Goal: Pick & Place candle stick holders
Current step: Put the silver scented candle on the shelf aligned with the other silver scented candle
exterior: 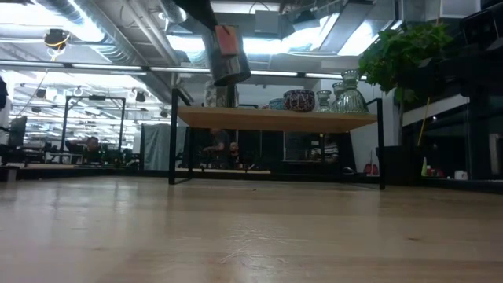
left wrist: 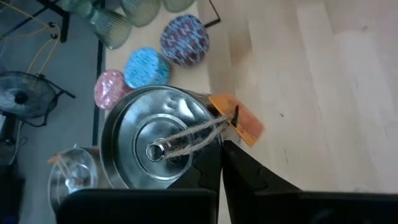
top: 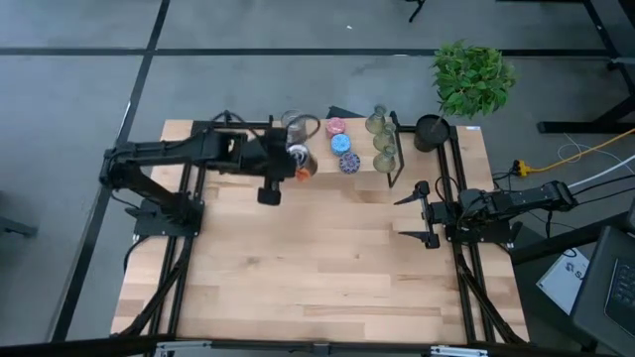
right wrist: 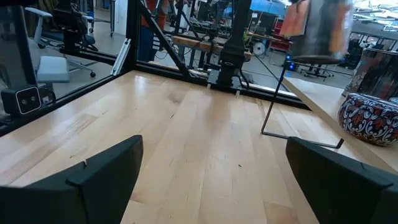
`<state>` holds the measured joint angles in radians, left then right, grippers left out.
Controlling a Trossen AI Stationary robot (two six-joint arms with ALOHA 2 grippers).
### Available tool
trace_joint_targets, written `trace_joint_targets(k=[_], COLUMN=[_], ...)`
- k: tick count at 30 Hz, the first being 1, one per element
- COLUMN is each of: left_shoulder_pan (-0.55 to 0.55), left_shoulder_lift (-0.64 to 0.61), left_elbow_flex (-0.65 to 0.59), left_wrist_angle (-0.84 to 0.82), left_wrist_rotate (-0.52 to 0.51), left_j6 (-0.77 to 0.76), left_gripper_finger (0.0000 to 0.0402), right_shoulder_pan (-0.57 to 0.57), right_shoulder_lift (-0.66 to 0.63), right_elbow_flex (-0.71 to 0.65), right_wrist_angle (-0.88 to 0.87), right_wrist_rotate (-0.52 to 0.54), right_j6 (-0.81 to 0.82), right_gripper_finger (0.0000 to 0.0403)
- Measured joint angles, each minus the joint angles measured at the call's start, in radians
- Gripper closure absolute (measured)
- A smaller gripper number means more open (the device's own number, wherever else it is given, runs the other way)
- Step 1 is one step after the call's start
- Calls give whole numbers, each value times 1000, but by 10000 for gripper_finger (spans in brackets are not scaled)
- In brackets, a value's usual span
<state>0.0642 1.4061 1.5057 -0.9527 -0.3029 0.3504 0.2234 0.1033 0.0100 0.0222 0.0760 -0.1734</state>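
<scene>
My left gripper (top: pixel 290 164) is shut on a silvery candle stick holder (left wrist: pixel 155 143) with a twine loop and an orange tag (left wrist: pixel 239 121). It hangs in the air above the raised shelf (exterior: pixel 275 119) at the table's far side. On the shelf stand a clear glass holder (top: pixel 295 124), a pink one (top: pixel 336 126), a blue one (top: pixel 341 143), a purple-speckled one (top: pixel 348 162) and three pale green glass ones (top: pixel 382 141). My right gripper (top: pixel 422 213) waits open at the table's right edge, with nothing between its fingers. My left gripper holds the silvery holder by its rim wall (left wrist: pixel 214 140), on the side where the tag hangs. One finger (left wrist: pixel 202 171) reaches inside the cup and the other (left wrist: pixel 255 180) stays outside. The fingers slant down from the table's left. The holder (exterior: pixel 228 59) is lifted clear, slightly tilted.
A black pot (top: pixel 431 132) stands at the shelf's right end, and a green plant (top: pixel 472 75) grows in it. The shelf rests on black wire legs (right wrist: pixel 273 106). Bare wooden table (top: pixel 317 258) spreads out on the near side of the shelf.
</scene>
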Motion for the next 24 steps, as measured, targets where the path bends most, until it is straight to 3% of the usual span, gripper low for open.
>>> trace_joint_targets(k=[8, 24], left_shoulder_pan=[145, 222], left_shoulder_lift=[3, 115], left_elbow_flex=[38, 37], left_wrist_angle=[-36, -73], left_wrist_rotate=[139, 174], left_j6=[32, 101], left_gripper_finger=[400, 400], right_shoulder_pan=[0, 0], right_shoulder_lift=[0, 1], right_elbow_flex=[0, 0], right_wrist_angle=[0, 0], right_wrist_rotate=[0, 0], right_j6=[0, 0], right_gripper_finger=[5, 5])
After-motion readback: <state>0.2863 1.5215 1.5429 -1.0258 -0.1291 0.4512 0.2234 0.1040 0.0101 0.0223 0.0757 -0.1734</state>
